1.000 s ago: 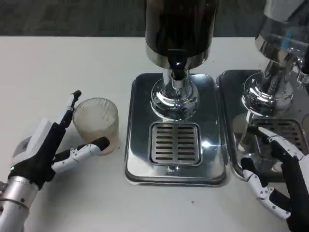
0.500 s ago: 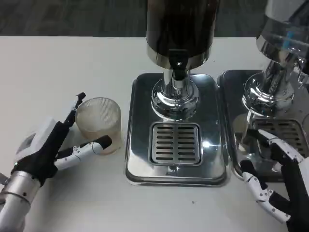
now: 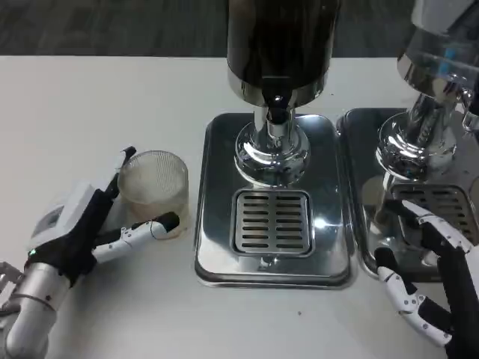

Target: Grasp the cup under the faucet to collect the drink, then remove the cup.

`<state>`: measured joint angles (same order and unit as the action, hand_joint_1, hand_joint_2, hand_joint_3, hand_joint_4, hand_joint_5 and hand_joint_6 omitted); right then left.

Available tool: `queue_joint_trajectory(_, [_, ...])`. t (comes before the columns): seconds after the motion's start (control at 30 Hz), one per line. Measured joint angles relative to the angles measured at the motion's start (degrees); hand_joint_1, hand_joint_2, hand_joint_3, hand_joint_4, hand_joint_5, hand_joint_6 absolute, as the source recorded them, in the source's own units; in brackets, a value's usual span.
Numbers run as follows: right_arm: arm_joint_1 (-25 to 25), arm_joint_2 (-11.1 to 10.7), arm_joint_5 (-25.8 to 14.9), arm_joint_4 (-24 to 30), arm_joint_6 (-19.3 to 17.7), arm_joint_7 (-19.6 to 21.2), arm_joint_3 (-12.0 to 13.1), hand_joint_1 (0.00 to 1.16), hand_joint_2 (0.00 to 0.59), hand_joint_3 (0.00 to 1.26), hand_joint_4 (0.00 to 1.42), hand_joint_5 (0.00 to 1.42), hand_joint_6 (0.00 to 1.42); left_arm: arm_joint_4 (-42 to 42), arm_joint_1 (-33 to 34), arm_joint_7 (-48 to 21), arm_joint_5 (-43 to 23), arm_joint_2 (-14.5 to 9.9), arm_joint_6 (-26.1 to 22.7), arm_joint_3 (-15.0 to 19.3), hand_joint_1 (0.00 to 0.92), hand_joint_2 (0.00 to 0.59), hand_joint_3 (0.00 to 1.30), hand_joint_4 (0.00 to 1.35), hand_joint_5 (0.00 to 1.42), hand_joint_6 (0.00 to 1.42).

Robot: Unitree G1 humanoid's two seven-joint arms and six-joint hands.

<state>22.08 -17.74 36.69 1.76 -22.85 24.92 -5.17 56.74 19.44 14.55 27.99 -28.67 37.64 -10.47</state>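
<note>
While the cup (image 3: 153, 191) stands upright on the white surface (image 3: 90, 97), just left of the steel drip tray (image 3: 217, 254), we see our left hand (image 3: 82, 224) lying beside it with the fingers (image 3: 142, 230) spread on either side of the glass: one black tip sits at the cup's upper left rim, another reaches along its lower front edge, touching or very nearly touching the base. We cannot tell whether the fingers actually press the ribbed wall, so the grip is uncertain. The cup is clear, ribbed, and shows a pale tint near its bottom. It is well apart from the faucet (image 3: 275, 112), which hangs under the dark dispenser (image 3: 281, 37) above the slotted grate (image 3: 272, 222). Our right hand (image 3: 430, 277) rests at the lower right, fingers apart and holding nothing, over the edge of a second tray (image 3: 359, 187) below a second dispenser (image 3: 438, 52)
</note>
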Motion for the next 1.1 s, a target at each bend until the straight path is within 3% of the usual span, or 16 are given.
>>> queue_joint_trajectory(0.4, [0.55, 0.96, -0.14, 0.15, 0.00, 0.00, 0.20, 0.38, 0.429, 0.33, 0.27, 0.30, 0.42, -3.56, -0.25, 12.56, 5.30, 4.18, -8.36, -2.86, 0.155, 0.040, 0.17, 0.22, 0.36, 0.27])
queue_joint_trajectory(0.73, [1.36, 1.47, -0.15, 0.73, -0.13, 0.17, 1.07, 0.38, 0.429, 0.36, 0.29, 0.30, 0.42, -3.32, -0.15, 15.58, 5.91, 6.43, -11.65, -4.53, 0.168, 0.057, 0.24, 0.32, 0.48, 0.43])
queue_joint_trajectory(0.97, [1.65, 1.59, -0.23, 0.81, -0.69, 0.18, 1.79, 0.38, 0.429, 0.38, 0.31, 0.30, 0.42, -1.91, 1.07, 18.69, 6.24, 7.29, -11.79, -5.87, 0.207, 0.088, 0.37, 0.49, 0.76, 1.00])
queue_joint_trajectory(1.1, [1.63, 1.62, -0.59, 0.80, -1.18, 0.18, 2.03, 0.38, 0.429, 0.38, 0.32, 0.30, 0.42, -0.62, 1.29, 21.26, 6.23, 7.73, -10.87, -6.33, 0.229, 0.106, 0.46, 0.60, 0.88, 1.14])
